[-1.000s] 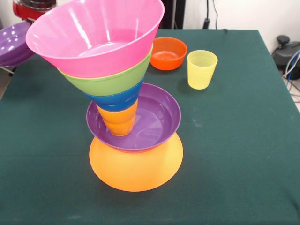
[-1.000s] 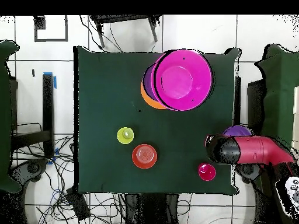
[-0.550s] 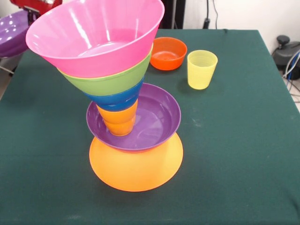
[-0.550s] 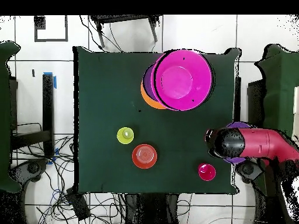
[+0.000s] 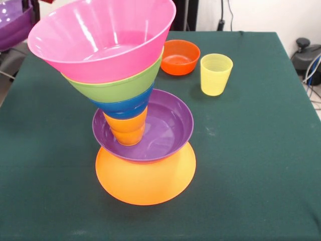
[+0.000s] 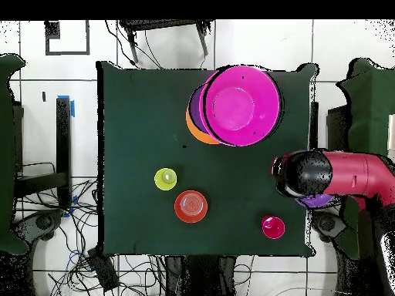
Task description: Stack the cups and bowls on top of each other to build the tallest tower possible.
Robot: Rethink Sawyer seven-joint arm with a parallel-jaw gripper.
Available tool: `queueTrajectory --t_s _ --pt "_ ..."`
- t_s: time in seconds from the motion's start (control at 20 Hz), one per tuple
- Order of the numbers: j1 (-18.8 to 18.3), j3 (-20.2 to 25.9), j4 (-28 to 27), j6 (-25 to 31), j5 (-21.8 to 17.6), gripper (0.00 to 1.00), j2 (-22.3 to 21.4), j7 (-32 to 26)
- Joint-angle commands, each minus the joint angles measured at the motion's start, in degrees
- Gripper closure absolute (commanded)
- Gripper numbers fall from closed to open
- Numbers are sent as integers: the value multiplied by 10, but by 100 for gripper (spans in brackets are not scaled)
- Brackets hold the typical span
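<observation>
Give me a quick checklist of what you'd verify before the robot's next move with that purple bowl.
1. Tower upright: ok, though the pink bowl on top is widest and overhangs.
2. Second purple bowl held by the arm: ok; it shows under the arm, and has risen with the gripper.
3. Pink bowl empty to receive it: ok.
4. Arm clear of the tower: ok, it is off to the side.
5. Pieces left loose: orange-red bowl, yellow cup, red-pink cup: ok, all standing apart.
</observation>
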Motion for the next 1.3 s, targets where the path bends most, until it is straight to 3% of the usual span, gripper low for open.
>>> queueTrajectory --t_s 0.05,1.3 --pt "12 59 -58 104 14 100 -20 -218" --pt "62 105 -168 228 17 100 -17 -219"
